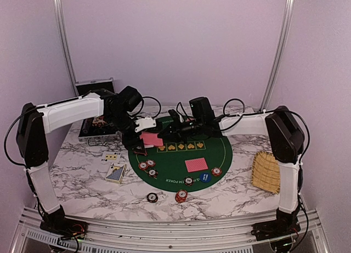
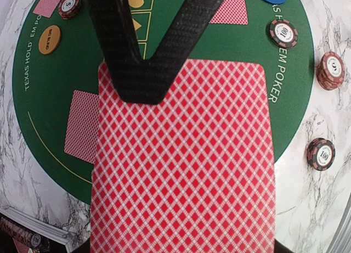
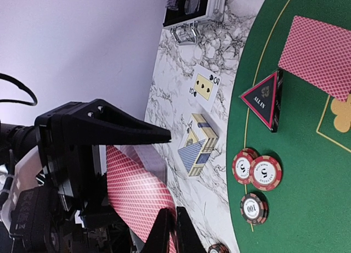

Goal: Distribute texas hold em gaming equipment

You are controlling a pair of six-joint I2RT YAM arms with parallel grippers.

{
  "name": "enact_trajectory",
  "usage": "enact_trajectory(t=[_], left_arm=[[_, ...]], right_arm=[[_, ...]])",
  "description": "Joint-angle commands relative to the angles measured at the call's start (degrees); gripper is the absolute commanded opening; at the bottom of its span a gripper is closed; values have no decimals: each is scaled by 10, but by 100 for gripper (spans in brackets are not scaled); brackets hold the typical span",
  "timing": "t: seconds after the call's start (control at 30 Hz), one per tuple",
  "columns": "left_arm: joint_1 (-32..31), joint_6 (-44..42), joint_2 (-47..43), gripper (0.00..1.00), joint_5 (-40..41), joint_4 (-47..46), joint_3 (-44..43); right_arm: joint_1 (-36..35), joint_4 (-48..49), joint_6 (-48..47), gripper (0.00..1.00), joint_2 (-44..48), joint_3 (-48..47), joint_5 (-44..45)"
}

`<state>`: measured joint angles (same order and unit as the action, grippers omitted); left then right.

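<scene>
Green felt [image 1: 219,150]; card [image 2: 186,170] in L jaws

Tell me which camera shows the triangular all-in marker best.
Right wrist: the triangular marker stands large on the green mat, lettering readable. Top external shows a tiny dark shape; left wrist misses it.

Soft, even, purplish light with faint shadows; top view slightly grainy.

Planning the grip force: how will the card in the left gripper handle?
The card looks thin, so probably light and bendy. Pinched at one end by the left gripper, it shows no sag, so likely springy, not floppy.
</scene>
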<state>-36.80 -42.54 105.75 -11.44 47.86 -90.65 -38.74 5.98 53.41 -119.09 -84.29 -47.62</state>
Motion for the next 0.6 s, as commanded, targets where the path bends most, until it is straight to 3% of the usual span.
enact_trajectory(t=[0.0, 0.37, 0.57], left_arm=[[8, -2, -8, 0, 0, -14, 4], [34, -5, -16, 0, 6, -17, 27], [54, -9, -39, 0, 3, -17, 50]], right_arm=[[9, 28, 24, 3, 23, 14, -15], [48, 91, 65, 0, 30, 36, -34], [79, 26, 18, 0, 7, -4, -8]])
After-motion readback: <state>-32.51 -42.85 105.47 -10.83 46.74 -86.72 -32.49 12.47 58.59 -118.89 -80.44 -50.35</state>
